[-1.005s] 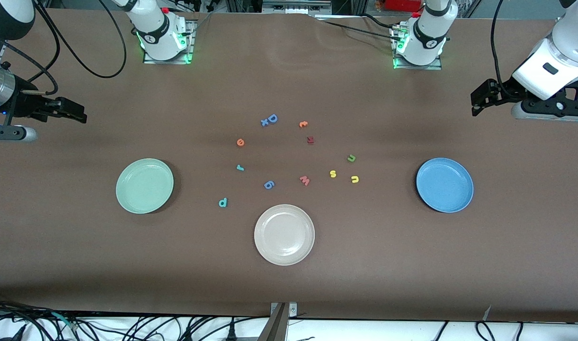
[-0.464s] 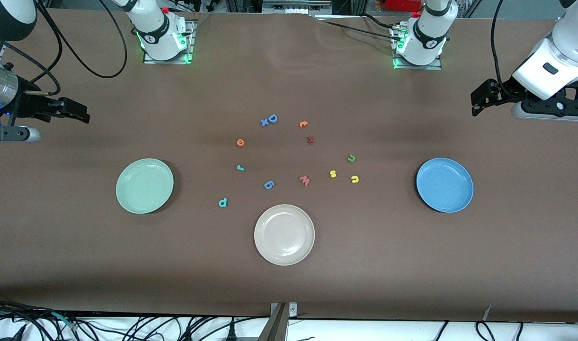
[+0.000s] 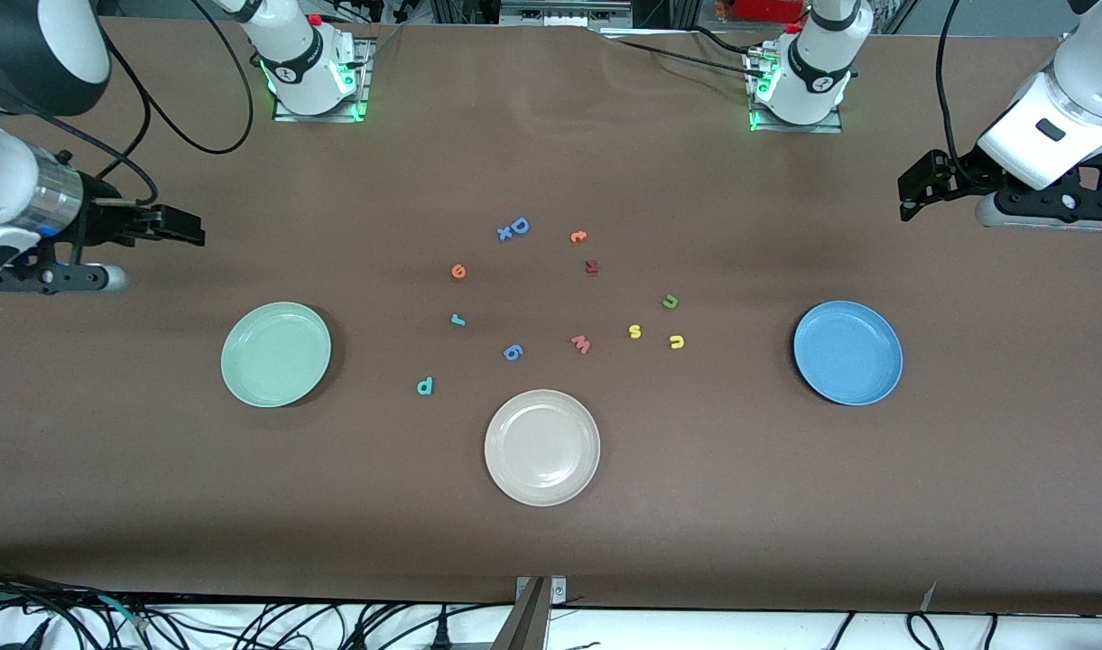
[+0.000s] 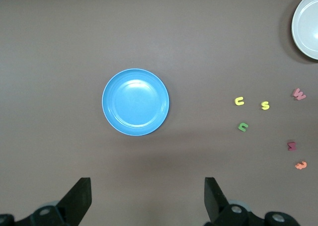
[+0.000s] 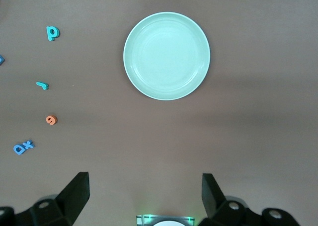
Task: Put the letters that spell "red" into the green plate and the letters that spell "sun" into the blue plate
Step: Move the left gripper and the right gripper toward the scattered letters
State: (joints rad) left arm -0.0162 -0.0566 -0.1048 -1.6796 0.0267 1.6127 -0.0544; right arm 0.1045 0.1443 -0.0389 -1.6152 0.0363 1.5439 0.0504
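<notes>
Front view shows my right tool [image 3: 185, 236] has slid inward from the worktop [image 3: 551, 551] edge toward the green plate [image 3: 275, 354], so the "red" pickup seems about to begin; nothing is sorted yet. Its jaws stand wide and empty, hovering at about eleven o'clock from that plate. My left tool [image 3: 912, 190] waits, wide and empty, at about one o'clock from the blue plate [image 3: 847, 352]. Teal r [image 3: 458, 320], orange e [image 3: 458, 271] and teal d [image 3: 425, 386] lie at three o'clock from the green plate; yellow s [image 3: 634, 331], yellow u [image 3: 677, 341] and green n [image 3: 670, 301] lie at nine o'clock from the blue one.
</notes>
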